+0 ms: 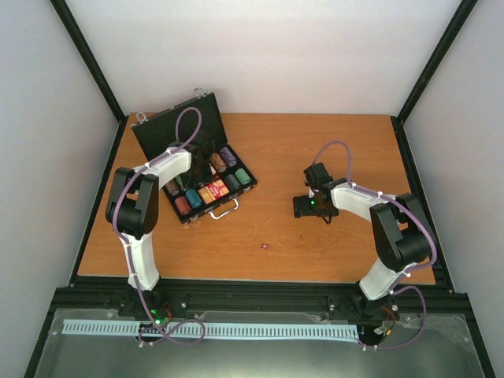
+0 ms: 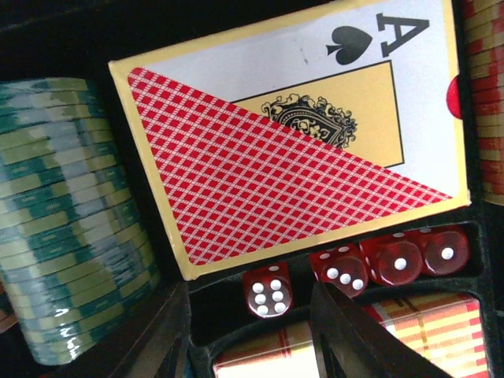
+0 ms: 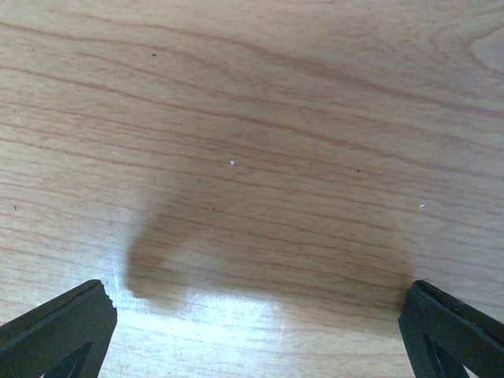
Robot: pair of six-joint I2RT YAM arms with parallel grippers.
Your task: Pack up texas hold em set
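Note:
The black briefcase lies open at the table's back left, with chip stacks and red card boxes in its tray. My left gripper reaches down into it. In the left wrist view its jaws stand open over the dice slot. A dark-red die showing six lies between the fingers, touching neither. Three more dice sit in the slot to its right, below an ace-of-spades card box. One die lies loose on the table. My right gripper hovers wide open over bare wood.
A green-and-cream chip stack fills the compartment left of the card box. A second striped card box lies below the dice slot. The raised lid stands behind the tray. Black frame posts border the wooden table.

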